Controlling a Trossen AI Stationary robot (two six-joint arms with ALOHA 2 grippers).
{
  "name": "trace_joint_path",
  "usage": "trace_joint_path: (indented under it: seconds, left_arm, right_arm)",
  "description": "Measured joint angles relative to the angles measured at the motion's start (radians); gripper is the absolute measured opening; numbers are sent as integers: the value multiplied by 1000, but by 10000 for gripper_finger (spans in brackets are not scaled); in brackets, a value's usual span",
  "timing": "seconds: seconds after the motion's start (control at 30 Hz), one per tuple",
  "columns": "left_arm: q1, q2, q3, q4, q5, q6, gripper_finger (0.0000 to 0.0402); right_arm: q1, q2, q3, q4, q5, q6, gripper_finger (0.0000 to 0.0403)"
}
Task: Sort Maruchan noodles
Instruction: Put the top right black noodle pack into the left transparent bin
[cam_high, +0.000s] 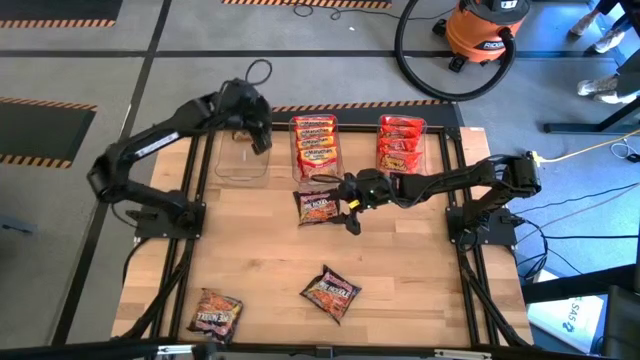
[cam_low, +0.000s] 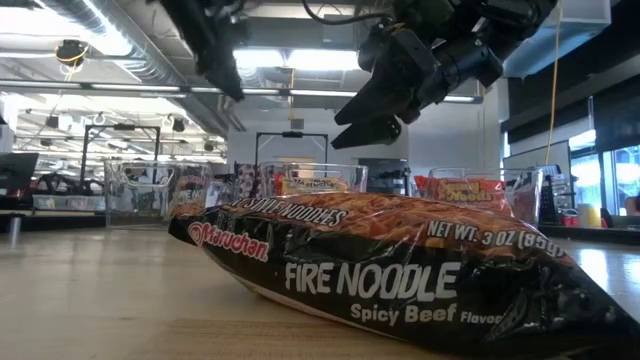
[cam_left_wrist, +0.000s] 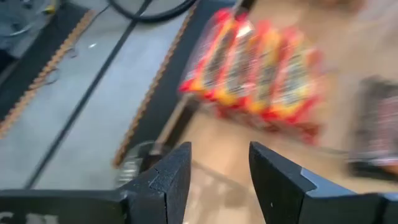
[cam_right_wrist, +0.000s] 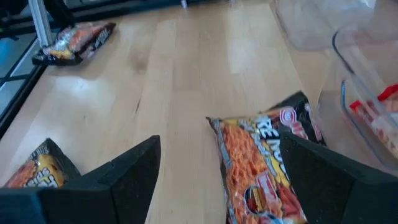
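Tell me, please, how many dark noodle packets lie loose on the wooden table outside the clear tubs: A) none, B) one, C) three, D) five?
C: the high view shows one dark packet under the open right gripper, one near the front middle and one at the front left.

Bright ceiling strip lights (cam_low: 300, 60) are glaring white in the low view, leaving the arms overhead reading as dark silhouettes. Glare is streaking across the glossy dark packet (cam_low: 400, 265) filling that view, while the room behind is going soft. The counter (cam_high: 260, 260) is lying evenly lit from above, with short, faint shadows. The left wrist view is smearing with motion blur, the orange packets (cam_left_wrist: 255, 78) at twelve o'clock streaked.
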Motion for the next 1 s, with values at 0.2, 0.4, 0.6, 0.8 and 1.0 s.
trace_joint_path:
  seconds: [0.2,0.4,0.6,0.8,1.0]
  left_arm:
    - [-191,-92,-25,-1,99,-187,153]
    - [-410,-122,-165,50,30,-368,152]
    - [-608,-112,-374,289,-59,-561,152]
    - [-741,-111,-518,498,-161,-668,152]
    - [-795,-110,-565,537,-195,-712,152]
  right_arm:
    - [0,0,13,-93,25,58,308]
    - [15,16,13,-176,84,100,308]
    - [45,96,12,-94,94,63,308]
    - [68,219,14,106,114,54,308]
    - [97,256,14,105,96,25,308]
